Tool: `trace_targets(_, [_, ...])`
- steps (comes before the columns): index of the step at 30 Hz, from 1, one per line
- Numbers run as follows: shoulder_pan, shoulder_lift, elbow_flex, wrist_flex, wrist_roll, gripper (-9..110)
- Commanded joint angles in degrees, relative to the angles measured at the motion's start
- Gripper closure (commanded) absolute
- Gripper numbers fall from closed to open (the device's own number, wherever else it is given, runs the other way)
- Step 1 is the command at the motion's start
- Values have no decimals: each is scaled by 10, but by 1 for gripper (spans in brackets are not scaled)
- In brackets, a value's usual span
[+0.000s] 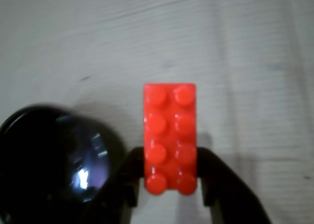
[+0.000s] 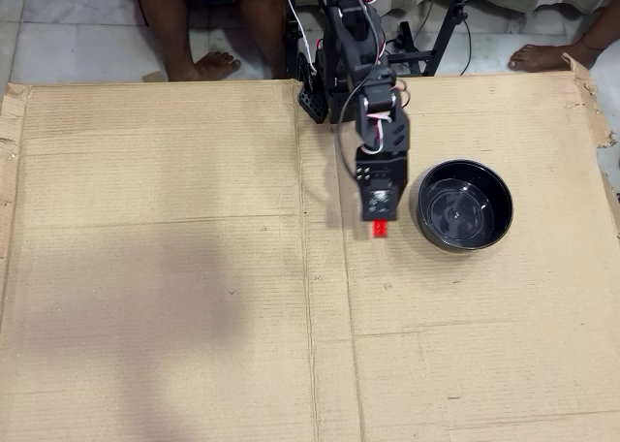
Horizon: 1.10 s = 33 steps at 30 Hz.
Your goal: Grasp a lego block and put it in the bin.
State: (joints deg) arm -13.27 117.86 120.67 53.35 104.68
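Your gripper (image 1: 170, 187) clamps the red lego block (image 1: 170, 135) by its long sides, holding it just beside the black bin (image 2: 463, 205), which sits near the cardboard sheet's (image 2: 174, 297) right edge.

Lego block (image 1: 170, 138) is glowing bright red with two rows of studs, bin (image 2: 463, 205) is looking glossy black, gripper (image 1: 170, 192) is showing up black too, and the cardboard (image 2: 174, 268) is plain tan, faintly ribbed.

Wrist view soft, dim; overhead bright, shadowed at left
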Motion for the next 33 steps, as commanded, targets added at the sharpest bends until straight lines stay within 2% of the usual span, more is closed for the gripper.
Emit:
trace_targets(1, [-52, 54, 17, -6, 4, 101])
trace_targets(10, [-204, 88, 47, -16, 4, 101])
trace_targets(15, [-256, 87, 106, -135, 28, 101])
trace_targets(22, [-279, 89, 217, -301, 35, 101])
trace_targets(30, [-289, 95, 236, -316, 53, 100])
trace_targets(33, [-290, 97, 236, -316, 53, 95])
